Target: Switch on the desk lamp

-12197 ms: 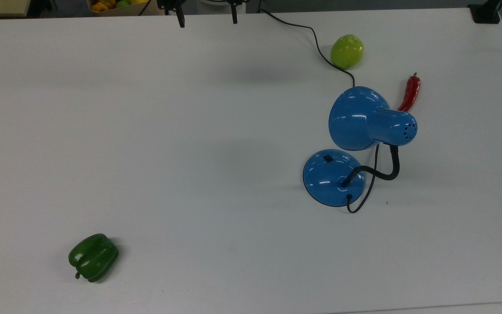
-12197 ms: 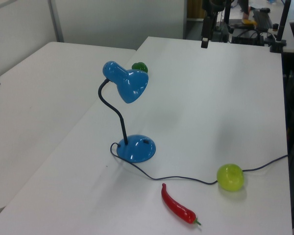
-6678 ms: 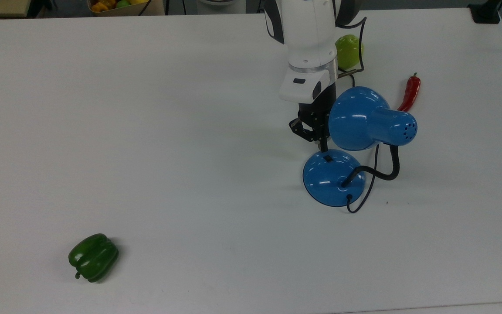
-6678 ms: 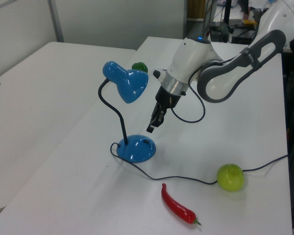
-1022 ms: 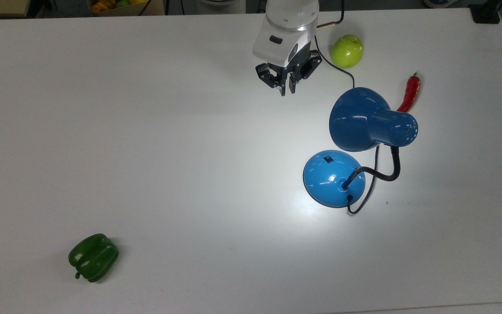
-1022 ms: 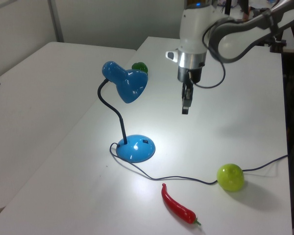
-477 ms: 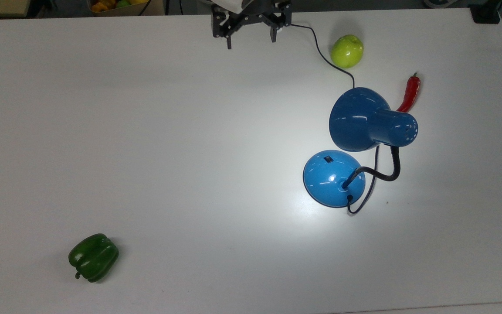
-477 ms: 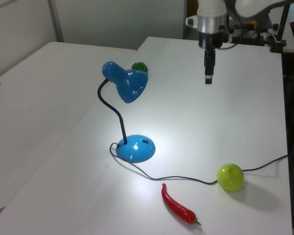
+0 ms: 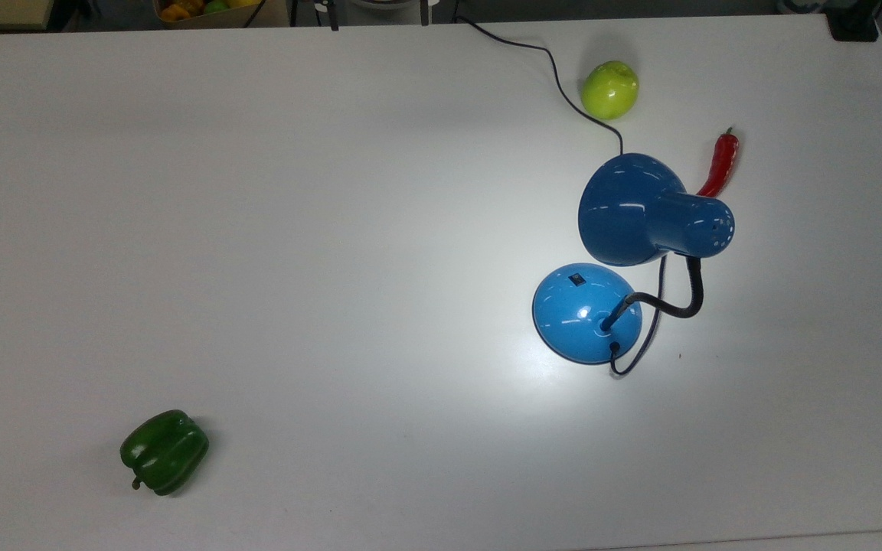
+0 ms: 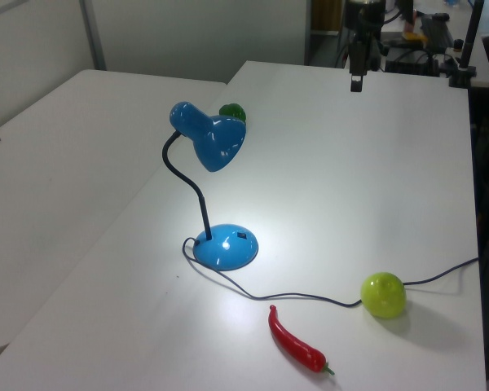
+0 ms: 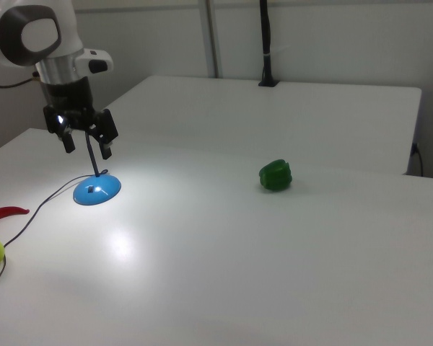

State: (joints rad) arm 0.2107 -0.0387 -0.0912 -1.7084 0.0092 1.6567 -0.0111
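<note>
Though shade-hidden rightward, desk lamp (image 9: 644, 252) apparently lit

top view: apple (image 9: 609, 89) above desk lamp (image 9: 644, 214) | chili (image 9: 719, 164) beside shade | pepper (image 9: 164, 451) far lower-left

The desk lamp (image 9: 644, 229) was unlit 12.2 s ago and now lights the table (image 9: 334, 229). The gripper (image 11: 86, 142), over the lamp base (image 9: 583, 310) 6.7 s ago, has withdrawn, fingers (image 11: 105, 150) spread.

white worktop (image 9: 334, 229) w/ bright light pool nr its middle; 2nd white table (image 10: 57, 163) alongside; pale walls (image 11: 332, 36), black pole (image 11: 264, 43) at far edge.
</note>
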